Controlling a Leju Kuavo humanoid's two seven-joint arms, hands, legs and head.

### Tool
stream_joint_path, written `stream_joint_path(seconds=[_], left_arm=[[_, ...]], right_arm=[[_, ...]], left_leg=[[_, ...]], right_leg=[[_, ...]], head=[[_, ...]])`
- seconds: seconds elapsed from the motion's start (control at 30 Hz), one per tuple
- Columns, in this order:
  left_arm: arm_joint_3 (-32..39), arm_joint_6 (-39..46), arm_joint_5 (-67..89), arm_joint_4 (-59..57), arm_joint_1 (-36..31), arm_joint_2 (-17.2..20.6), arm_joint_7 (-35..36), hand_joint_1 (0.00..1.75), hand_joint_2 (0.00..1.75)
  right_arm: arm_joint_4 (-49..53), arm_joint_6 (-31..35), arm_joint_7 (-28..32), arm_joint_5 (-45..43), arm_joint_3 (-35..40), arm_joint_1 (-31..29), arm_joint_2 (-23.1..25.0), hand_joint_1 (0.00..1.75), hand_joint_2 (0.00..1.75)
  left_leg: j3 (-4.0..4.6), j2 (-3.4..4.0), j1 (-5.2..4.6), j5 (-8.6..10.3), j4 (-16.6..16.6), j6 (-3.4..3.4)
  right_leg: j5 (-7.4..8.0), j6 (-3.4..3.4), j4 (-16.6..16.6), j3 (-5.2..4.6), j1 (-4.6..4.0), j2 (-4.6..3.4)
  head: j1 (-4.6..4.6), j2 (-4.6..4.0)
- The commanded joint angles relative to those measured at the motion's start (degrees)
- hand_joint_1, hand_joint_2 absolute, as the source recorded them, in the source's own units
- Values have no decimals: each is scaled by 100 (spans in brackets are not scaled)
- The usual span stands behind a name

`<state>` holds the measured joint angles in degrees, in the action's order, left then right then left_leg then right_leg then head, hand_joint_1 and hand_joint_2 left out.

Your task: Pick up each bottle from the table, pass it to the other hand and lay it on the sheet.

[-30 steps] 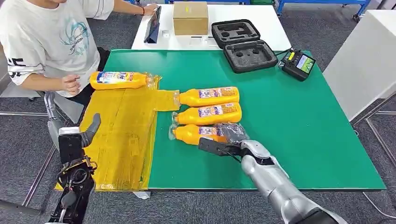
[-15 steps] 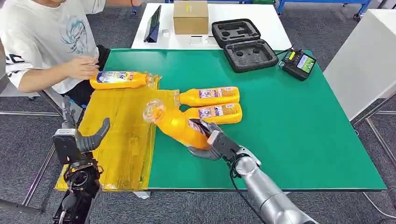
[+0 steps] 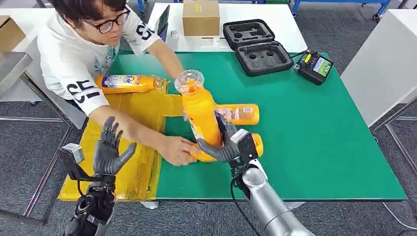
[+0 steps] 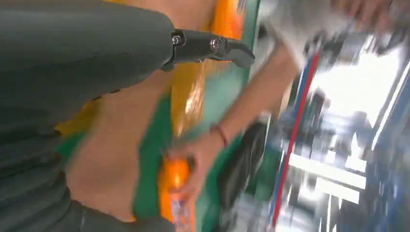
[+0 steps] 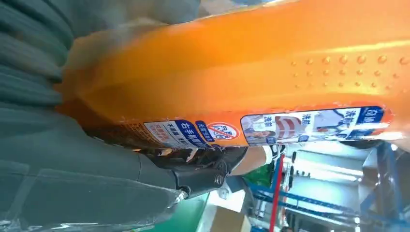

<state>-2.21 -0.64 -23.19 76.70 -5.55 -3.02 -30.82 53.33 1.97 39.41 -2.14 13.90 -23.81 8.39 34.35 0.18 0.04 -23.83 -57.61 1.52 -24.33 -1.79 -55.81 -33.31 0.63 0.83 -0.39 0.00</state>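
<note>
**Head view: bottle upright in the right hand, handover across the sheet**

Head view has the green counter widest, then the yellow sheet on its left. Above the counter's near edge, the right hand clamps the base of the orange bottle; its long axis stands nearly upright, cap leaning away from the robot. A person's hand grips another bottle lying on the counter. The left hand, fingers spread and holding nothing, waits over the sheet, well left of the bottle, so the pass must likely travel leftward.
</note>
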Motion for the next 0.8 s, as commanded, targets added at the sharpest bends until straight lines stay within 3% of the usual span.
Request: stream_joint_path(seconds=[0.03,0.27,0.43,0.8], left_arm=[[-412,-112,-90,41,54,51,91,0,175],[-677,-529,-189,37,10,120,305,0,175],[-1237,-644,-146,-17,-351,50,472,0,175],[-1510,-574,-197,-684,-1069,-73,589,0,175]], right_arm=[[-605,-41,59,-62,-84,-115,76,175,175],[-830,-80,-10,-66,17,-145,115,175,175],[-1449,-70,59,139,541,-166,427,175,175],[-1394,485,43,828,1459,-106,681,175,175]], left_leg=[[-8,0,2,-4,2,-5],[-12,-1,7,-6,1,-9],[-4,-2,5,-3,0,-5],[-2,-9,5,-2,-2,-7]], right_leg=[[-3,4,2,7,-2,-4],[-5,7,3,12,-6,-6],[-2,4,0,4,-4,-3],[-4,5,-3,0,-4,2]], head=[[0,0],[0,0],[2,0],[2,0]])
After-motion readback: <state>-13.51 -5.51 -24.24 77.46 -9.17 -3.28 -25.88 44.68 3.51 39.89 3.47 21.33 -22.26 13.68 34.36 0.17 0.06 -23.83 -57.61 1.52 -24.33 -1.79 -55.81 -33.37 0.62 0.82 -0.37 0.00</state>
